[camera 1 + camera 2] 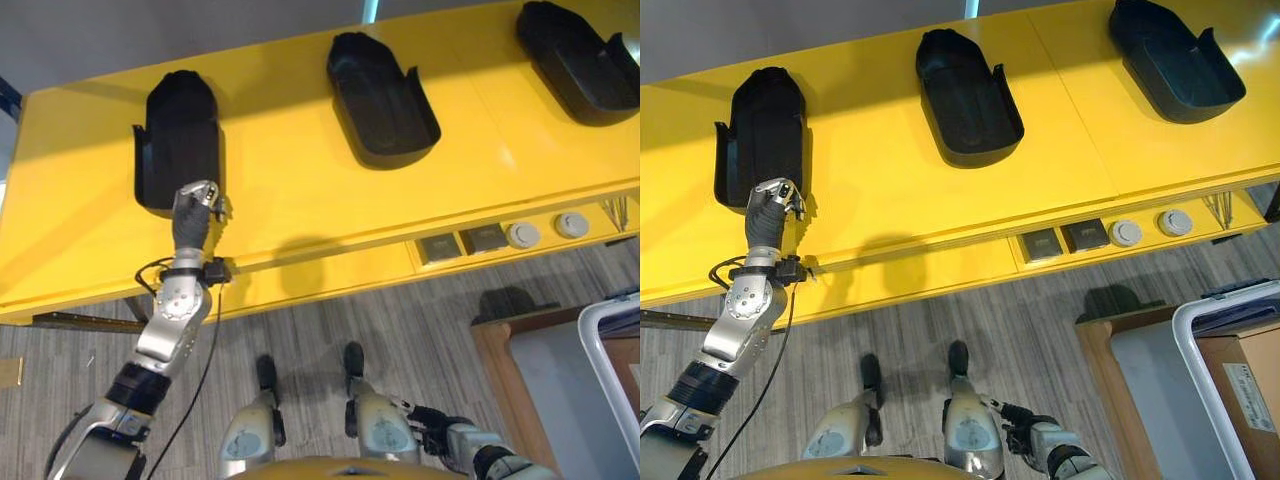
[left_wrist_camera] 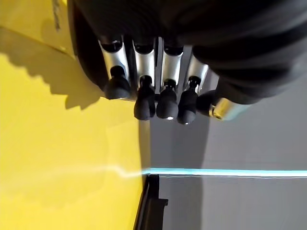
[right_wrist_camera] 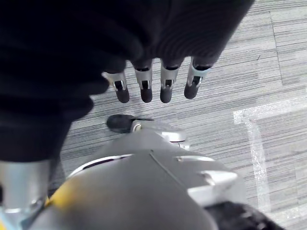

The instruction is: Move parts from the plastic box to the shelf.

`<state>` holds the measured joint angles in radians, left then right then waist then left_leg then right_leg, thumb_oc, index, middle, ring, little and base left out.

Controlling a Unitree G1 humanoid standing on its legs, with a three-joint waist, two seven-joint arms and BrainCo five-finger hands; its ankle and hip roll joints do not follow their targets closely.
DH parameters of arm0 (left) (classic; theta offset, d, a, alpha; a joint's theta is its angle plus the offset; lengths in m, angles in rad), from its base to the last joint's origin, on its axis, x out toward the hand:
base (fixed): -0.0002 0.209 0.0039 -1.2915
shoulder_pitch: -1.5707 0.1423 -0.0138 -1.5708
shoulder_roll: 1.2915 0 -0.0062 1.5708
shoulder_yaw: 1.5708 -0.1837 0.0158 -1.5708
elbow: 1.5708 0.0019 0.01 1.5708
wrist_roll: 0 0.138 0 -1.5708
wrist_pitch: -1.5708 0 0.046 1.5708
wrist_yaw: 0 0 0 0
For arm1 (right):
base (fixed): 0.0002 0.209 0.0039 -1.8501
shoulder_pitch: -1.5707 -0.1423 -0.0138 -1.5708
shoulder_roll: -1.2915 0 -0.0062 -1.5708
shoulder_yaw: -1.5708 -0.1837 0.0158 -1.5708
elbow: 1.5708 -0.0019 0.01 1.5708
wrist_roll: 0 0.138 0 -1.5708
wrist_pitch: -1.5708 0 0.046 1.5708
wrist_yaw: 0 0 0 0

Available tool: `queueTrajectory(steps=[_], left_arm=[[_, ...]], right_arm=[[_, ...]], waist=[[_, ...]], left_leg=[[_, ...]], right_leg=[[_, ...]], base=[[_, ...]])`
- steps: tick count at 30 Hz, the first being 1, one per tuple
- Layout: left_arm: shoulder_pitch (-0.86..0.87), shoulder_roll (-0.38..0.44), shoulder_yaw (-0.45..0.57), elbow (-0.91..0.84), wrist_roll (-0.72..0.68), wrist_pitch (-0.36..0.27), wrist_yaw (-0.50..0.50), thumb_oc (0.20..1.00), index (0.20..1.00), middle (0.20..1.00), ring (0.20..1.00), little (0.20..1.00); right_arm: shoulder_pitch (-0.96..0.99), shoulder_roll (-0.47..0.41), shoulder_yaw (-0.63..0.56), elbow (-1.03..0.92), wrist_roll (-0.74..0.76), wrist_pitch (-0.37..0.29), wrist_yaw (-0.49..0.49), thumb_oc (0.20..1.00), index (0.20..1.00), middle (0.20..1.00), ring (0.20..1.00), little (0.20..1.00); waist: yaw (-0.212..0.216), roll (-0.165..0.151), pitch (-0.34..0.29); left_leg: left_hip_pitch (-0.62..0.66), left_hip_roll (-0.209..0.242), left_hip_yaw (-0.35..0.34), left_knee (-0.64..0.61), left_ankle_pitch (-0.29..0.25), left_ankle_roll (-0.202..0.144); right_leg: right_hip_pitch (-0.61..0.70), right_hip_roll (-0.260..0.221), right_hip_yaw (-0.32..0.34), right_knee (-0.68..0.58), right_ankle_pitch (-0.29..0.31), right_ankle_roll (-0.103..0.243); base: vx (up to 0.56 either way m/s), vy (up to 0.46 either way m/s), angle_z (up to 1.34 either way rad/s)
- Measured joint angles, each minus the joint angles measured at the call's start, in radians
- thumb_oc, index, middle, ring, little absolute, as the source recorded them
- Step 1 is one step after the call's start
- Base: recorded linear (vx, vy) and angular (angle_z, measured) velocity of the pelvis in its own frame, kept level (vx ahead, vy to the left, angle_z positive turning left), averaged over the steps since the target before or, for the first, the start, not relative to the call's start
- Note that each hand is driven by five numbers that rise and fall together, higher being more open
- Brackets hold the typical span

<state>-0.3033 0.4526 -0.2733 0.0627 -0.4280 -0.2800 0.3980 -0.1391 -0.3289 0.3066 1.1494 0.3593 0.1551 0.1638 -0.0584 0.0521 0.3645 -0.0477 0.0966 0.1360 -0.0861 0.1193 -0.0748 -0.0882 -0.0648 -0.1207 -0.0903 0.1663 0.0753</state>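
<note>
Reaching up at about 10 o'clock, left hand (image 1: 198,203) raised on an extended arm against the near end of the leftmost black bin (image 1: 180,135) on the yellow shelf (image 1: 300,190). Fingers (image 2: 144,98) curled close together in the wrist view, dark tips bunched, nothing seen held between them. Right hand (image 3: 153,86) hanging low at 5 o'clock above the grey carpet floor (image 3: 240,72), fingers straight and relaxed, empty. Two more black bins at 12 o'clock (image 1: 380,95) and 2 o'clock (image 1: 580,60) on the shelf, well apart. Round and square parts (image 1: 520,236) lying on a lower shelf below the shelf's front edge at 3 o'clock. White-rimmed plastic box (image 1: 1225,350) at 4 o'clock, holding a labelled cardboard carton (image 1: 1250,390); label print too small to read.
</note>
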Motion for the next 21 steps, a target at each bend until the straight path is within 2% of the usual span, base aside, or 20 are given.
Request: queueTrajectory(steps=[7,9,13,14,15,16,17,21], left_arm=[[-0.018,-0.002,0.006,0.027,0.000,-0.001,-0.008,0.200,0.200,0.200,0.200,0.200],[0.016,-0.006,0.012,0.008,0.043,-0.008,-0.010,0.200,0.200,0.200,0.200,0.200],[0.169,-0.040,0.015,-0.054,0.134,-0.069,0.016,0.200,0.200,0.200,0.200,0.200],[0.196,-0.042,0.012,-0.051,0.158,-0.072,0.032,0.395,0.395,0.395,0.395,0.395],[0.218,-0.041,0.008,-0.049,0.179,-0.077,0.053,0.476,0.476,0.476,0.476,0.476],[0.238,-0.041,0.003,-0.045,0.196,-0.083,0.075,0.837,0.837,0.837,0.837,0.837],[0.258,-0.040,-0.003,-0.030,0.223,-0.092,0.106,1.000,1.000,1.000,1.000,1.000],[0.338,-0.028,-0.014,0.090,0.330,-0.115,0.192,1.000,1.000,1.000,1.000,1.000]], right_arm=[[0.001,0.003,0.001,0.005,-0.012,0.001,0.000,1.000,1.000,1.000,1.000,1.000],[0.000,0.004,-0.009,0.005,-0.013,0.007,0.000,1.000,1.000,1.000,1.000,1.000],[0.045,0.007,-0.015,0.007,-0.034,0.028,0.001,1.000,1.000,1.000,1.000,1.000],[0.049,0.007,-0.014,0.007,-0.045,0.028,0.001,1.000,1.000,1.000,1.000,1.000],[0.059,0.008,-0.013,0.008,-0.051,0.029,0.001,1.000,1.000,1.000,1.000,1.000],[0.064,0.007,-0.013,0.011,-0.053,0.028,0.000,1.000,1.000,1.000,1.000,1.000],[0.064,0.007,-0.014,0.012,-0.052,0.028,0.000,1.000,1.000,1.000,1.000,1.000],[0.055,0.009,-0.015,0.016,-0.041,0.038,-0.001,1.000,1.000,1.000,1.000,1.000]], waist=[[-0.001,0.000,0.002],[0.003,0.000,0.001],[0.031,-0.002,-0.080],[0.042,-0.004,-0.106],[0.051,-0.007,-0.121],[0.060,-0.010,-0.134],[0.070,-0.014,-0.151],[0.091,-0.029,-0.195]], left_leg=[[0.057,0.001,-0.001,0.000,-0.021,-0.005],[0.090,0.002,-0.001,-0.001,-0.029,-0.005],[0.125,0.004,-0.002,-0.001,-0.047,-0.004],[0.127,0.004,-0.004,-0.001,-0.048,-0.004],[0.136,0.005,-0.004,0.000,-0.046,0.000],[0.144,0.004,-0.006,0.000,-0.049,0.001],[0.153,0.003,-0.011,-0.001,-0.051,0.001],[0.159,-0.001,-0.033,-0.001,-0.054,0.003]], right_leg=[[0.055,0.000,0.000,0.000,-0.010,0.000],[0.092,-0.001,-0.005,0.000,-0.017,-0.001],[0.130,-0.001,-0.019,0.000,-0.039,-0.001],[0.134,-0.002,-0.028,0.000,-0.043,-0.001],[0.144,-0.001,-0.029,0.000,-0.043,-0.004],[0.156,-0.002,-0.030,0.000,-0.047,-0.004],[0.166,-0.002,-0.032,0.000,-0.050,-0.003],[0.193,-0.006,-0.054,0.000,-0.065,0.004]], base=[[0.00,-0.002,0.00],[0.02,-0.006,0.01],[0.04,-0.022,0.06],[0.01,-0.028,0.12],[0.00,-0.029,0.10],[0.00,-0.026,0.10],[0.00,-0.030,0.10],[-0.02,-0.019,0.18]])
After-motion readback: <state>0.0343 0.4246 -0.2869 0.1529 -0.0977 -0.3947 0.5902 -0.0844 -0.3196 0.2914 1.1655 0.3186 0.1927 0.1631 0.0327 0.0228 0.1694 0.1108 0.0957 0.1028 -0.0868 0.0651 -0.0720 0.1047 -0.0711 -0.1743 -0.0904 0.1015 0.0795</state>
